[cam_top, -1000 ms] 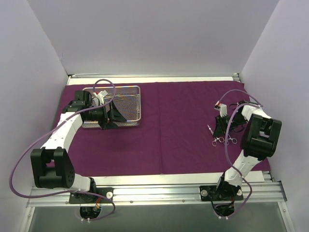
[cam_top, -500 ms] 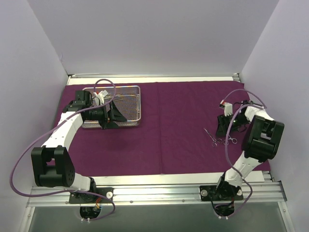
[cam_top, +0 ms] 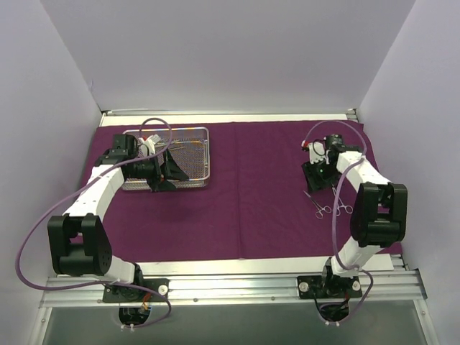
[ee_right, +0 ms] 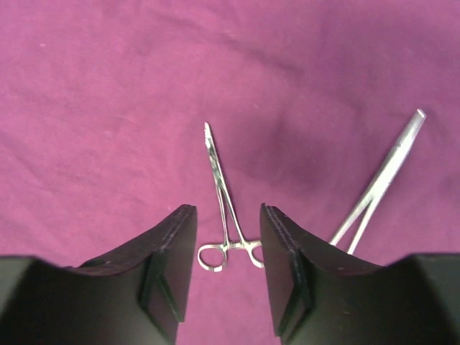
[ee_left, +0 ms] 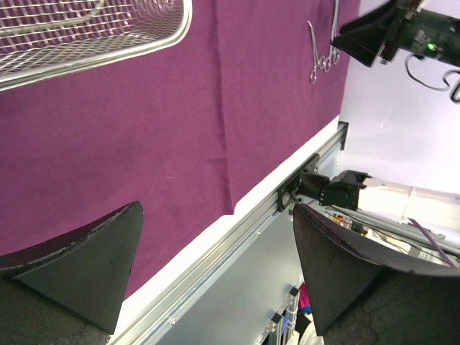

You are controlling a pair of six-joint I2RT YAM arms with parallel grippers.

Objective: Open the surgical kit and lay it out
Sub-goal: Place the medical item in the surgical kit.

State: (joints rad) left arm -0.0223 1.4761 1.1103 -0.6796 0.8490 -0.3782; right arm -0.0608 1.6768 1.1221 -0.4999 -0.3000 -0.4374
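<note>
- The purple cloth wrap [cam_top: 244,208] is already unfolded and lies flat over most of the surface [cam_top: 215,267], giving me a clean field to lay things out on.
- The wire-mesh tray [cam_top: 203,131] sits on the far left part of the cloth. My left arm covers much of it, so I cannot tell what is left inside.
- The left gripper [cam_top: 167,172] hangs over the tray's near edge with its jaws spread wide and nothing between them. I judge it is idle, just holding still there.
- Two slim steel instruments lie on the right side of the cloth, near each other but not touching: ring-handled forceps [ee_right: 219,183] and a second instrument [ee_right: 381,180], angled away with its rings out of the wrist view.
- The right gripper [ee_right: 227,215] hovers just above the forceps, jaws partly apart and gripping nothing. The forceps rest flat on the cloth beneath the gap, which reads as set down and let go.
- I judge the task as partly done: wrap open, two instruments out.
</note>
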